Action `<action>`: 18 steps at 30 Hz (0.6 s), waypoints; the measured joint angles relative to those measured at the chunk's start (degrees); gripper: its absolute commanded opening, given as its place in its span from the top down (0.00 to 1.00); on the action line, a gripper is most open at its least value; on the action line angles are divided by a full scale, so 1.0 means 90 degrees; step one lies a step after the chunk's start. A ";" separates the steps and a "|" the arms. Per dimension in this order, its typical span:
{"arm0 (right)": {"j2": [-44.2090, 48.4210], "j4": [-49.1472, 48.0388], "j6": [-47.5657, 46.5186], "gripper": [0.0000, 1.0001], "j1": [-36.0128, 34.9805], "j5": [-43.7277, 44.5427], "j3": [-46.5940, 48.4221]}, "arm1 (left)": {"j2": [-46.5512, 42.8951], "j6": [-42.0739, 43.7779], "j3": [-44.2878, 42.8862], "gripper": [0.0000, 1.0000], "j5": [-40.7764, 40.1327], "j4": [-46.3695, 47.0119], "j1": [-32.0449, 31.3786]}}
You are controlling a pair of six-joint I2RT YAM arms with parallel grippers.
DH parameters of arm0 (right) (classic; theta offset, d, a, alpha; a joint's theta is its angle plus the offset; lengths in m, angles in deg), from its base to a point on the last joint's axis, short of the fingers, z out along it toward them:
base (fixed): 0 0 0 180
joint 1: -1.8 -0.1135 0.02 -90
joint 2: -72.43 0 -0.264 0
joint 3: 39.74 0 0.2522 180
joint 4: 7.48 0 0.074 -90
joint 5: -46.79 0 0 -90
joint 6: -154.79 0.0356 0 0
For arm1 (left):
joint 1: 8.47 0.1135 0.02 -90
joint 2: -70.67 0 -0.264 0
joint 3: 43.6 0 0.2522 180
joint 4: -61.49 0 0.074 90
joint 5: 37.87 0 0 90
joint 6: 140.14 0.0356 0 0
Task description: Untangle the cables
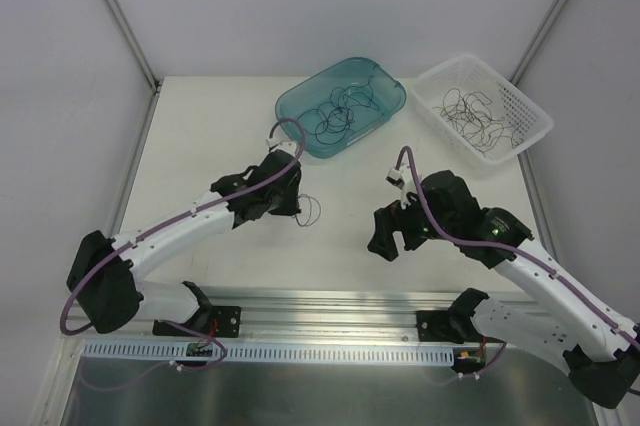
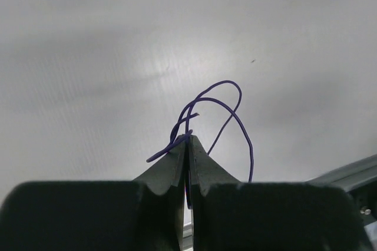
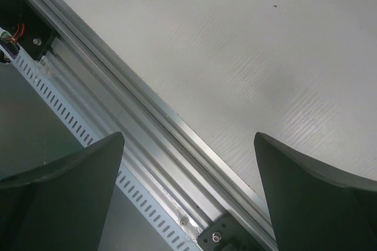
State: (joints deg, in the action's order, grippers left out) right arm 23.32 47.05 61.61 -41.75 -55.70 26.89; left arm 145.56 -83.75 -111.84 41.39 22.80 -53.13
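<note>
Tabletop (image 1: 220, 146) from above. Found most cables (image 1: 338, 114) heaped loosely in a teal tub (image 1: 392, 86) at far centre, and more in a white basket (image 1: 535, 118) just right of it. Saw the left gripper (image 1: 293, 209) well above the table on the near side of the tub, with one thin strand (image 1: 313, 208) curling out to its right. Placed the right gripper (image 1: 396, 242) well apart to the right, near of the basket and clear of every cable.

Left wrist. Showed fingers (image 2: 171, 168) pressed fully together, pinching the purple strand (image 2: 234, 105) at the tips. Traced two loops arching up and away over bare table, a short end poking out left of the tips, and a longer run dropping down the right side of the fingers. Could not tell whether the loops touched the table.

Right wrist. Showed fingers (image 3: 70, 192) spread wide, gripping nothing. Looked past them onto an aluminium rail (image 3: 147, 121) running diagonally, a slotted duct (image 3: 76, 115) along its near side, and white table on the far side.
</note>
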 measured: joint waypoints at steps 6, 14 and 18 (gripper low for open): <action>0.0338 0.0005 0.0005 0.03 -0.0010 0.0435 -0.0185 | -0.0221 0.0636 -0.1608 1.00 0.0056 0.0000 0.0117; 0.0865 0.0007 0.0029 0.03 -0.0012 0.1061 -0.0238 | 0.1146 0.1297 -0.4359 1.00 0.0597 0.0083 0.1241; 0.0986 0.0024 0.0032 0.03 -0.0012 0.1180 -0.0238 | 0.2492 0.1377 -0.5661 0.97 0.0811 0.0206 0.1613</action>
State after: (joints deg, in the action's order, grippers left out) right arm 32.20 47.27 61.90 -41.85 -45.07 24.74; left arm 167.99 -71.35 -162.79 48.69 24.66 -38.62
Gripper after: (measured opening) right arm 0.971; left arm 0.009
